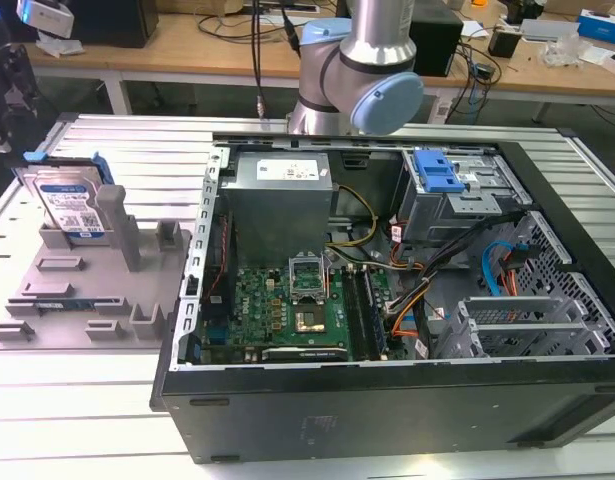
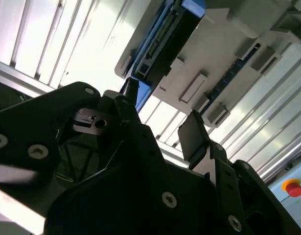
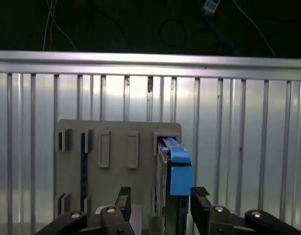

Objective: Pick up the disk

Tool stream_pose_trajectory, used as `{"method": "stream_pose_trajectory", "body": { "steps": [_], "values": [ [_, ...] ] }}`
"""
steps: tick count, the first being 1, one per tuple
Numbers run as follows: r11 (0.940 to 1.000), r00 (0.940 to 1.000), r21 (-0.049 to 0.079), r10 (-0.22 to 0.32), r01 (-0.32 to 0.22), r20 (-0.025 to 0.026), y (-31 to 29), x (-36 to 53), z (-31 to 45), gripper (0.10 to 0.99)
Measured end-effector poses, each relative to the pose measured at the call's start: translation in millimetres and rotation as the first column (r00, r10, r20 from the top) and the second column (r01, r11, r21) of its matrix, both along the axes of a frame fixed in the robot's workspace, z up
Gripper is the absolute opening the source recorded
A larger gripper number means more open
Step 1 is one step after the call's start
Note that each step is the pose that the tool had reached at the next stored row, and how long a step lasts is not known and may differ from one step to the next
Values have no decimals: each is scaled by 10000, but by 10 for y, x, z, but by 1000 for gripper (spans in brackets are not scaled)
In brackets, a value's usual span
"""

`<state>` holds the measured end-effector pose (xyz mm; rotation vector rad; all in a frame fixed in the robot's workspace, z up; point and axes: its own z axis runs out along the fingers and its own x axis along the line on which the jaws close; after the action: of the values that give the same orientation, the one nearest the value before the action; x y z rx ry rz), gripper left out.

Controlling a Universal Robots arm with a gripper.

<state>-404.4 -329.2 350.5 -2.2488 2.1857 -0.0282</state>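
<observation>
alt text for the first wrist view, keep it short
The open gripper faces the disk, which stands on edge in a slot of the grey fixture tray, with the fingers spread to either side of it. The tray lies on a ribbed metal table.

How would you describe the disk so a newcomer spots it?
On the exterior view's left, beside the open computer case, lies a grey fixture tray. The disk stands on edge at its far end: silver, blue-railed, with a white-and-blue label, unlike the grey posts.
</observation>
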Motion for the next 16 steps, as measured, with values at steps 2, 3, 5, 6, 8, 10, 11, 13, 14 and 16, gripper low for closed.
{"method": "stream_pose_trajectory", "body": {
  "steps": [2,3,5,6,8,10,11,13,14,16],
  "values": [
    [10000,10000,-1,1,-1,0,18,0,-6,600],
    [10000,10000,-1,0,0,0,58,-1,-10,600],
    [10000,10000,-2,1,-1,2,91,-8,-28,600],
    [10000,10000,-3,3,-3,1,91,-9,-37,600],
    [10000,10000,-4,-1,1,0,107,-13,-60,600],
    [10000,10000,-3,0,0,2,139,-21,-79,600],
    [10000,10000,-3,1,-1,1,159,-38,-88,600],
    [10000,10000,-3,6,-6,2,161,-50,-111,600],
    [10000,10000,-3,8,-8,2,161,-51,-119,600],
    [10000,10000,-3,7,-7,1,162,-54,-140,600]
  ]
}}
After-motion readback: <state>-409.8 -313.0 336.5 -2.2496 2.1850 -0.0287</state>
